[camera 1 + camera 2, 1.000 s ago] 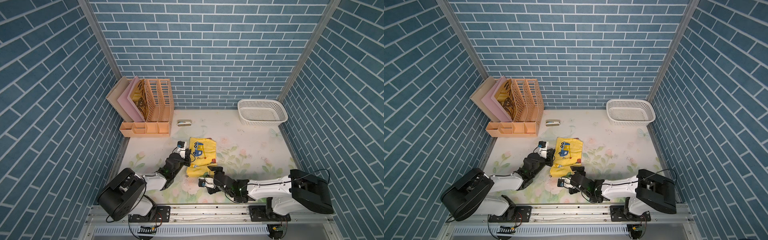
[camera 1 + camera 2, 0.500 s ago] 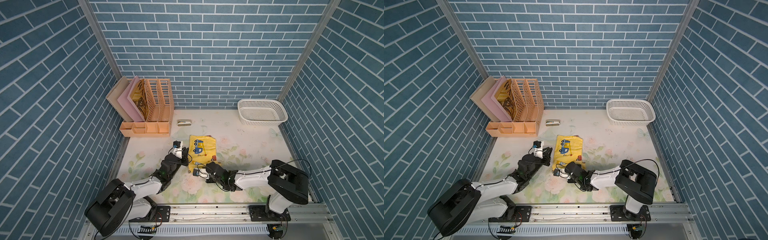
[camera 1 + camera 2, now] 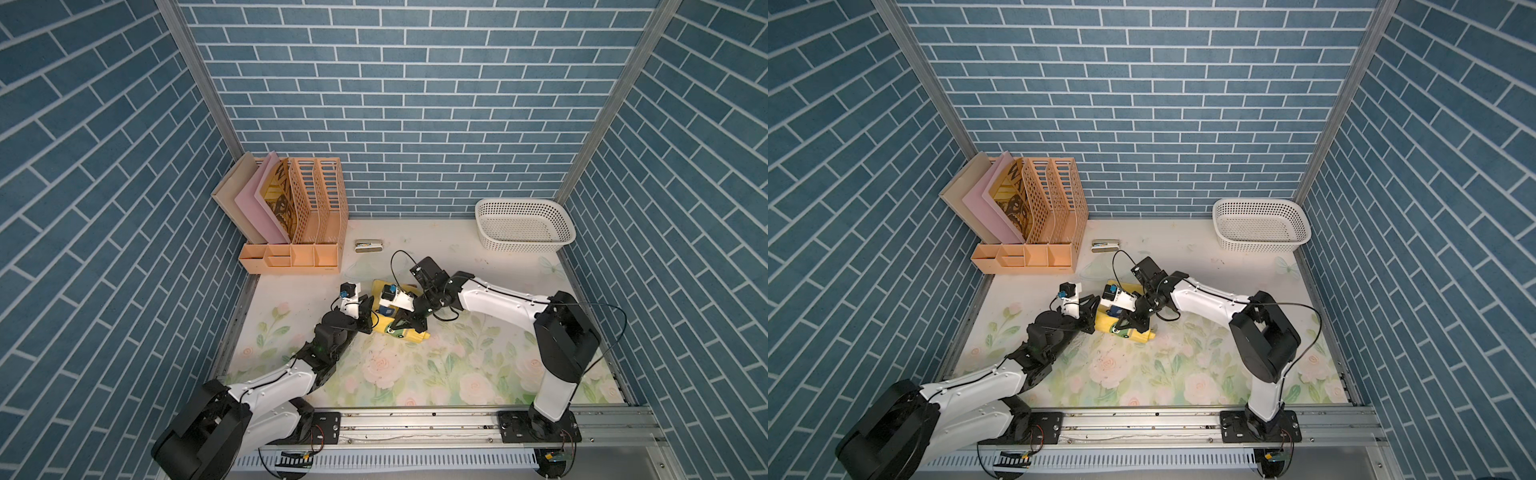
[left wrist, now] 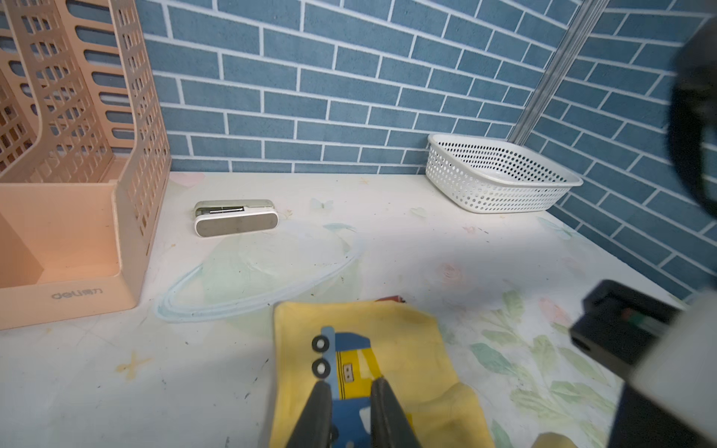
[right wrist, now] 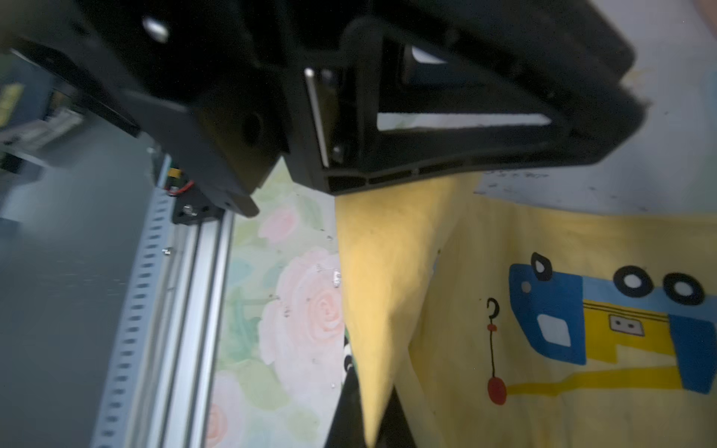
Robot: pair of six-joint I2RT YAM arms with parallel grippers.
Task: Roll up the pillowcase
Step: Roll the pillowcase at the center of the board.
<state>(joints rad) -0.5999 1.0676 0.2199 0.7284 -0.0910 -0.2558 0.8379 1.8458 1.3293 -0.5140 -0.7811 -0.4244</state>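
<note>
The yellow pillowcase (image 3: pixel 411 334) (image 3: pixel 1133 334) lies partly bunched on the floral table cover, its blue truck print facing up in the left wrist view (image 4: pixel 403 349). My left gripper (image 3: pixel 371 318) (image 3: pixel 1090 316) (image 4: pixel 352 388) is at its left side, jaws narrow and held above the cloth. My right gripper (image 3: pixel 409 328) (image 3: pixel 1130 326) reaches in from the right. In the right wrist view it (image 5: pixel 372 384) is shut on a raised yellow fold of the pillowcase (image 5: pixel 582 240). That fold runs up to the left gripper's black finger (image 5: pixel 465 155).
An orange file organiser (image 3: pixel 299 216) stands at the back left with a small grey stapler (image 3: pixel 368 246) beside it. A white perforated basket (image 3: pixel 523 226) sits at the back right. The metal rail (image 3: pixel 415 419) runs along the front edge. Blue brick walls enclose the table.
My right gripper went from open at the cloth's near edge to shut on it, and the arm now reaches in from the right. The pillowcase looks shorter and bunched. The left gripper shifted slightly.
</note>
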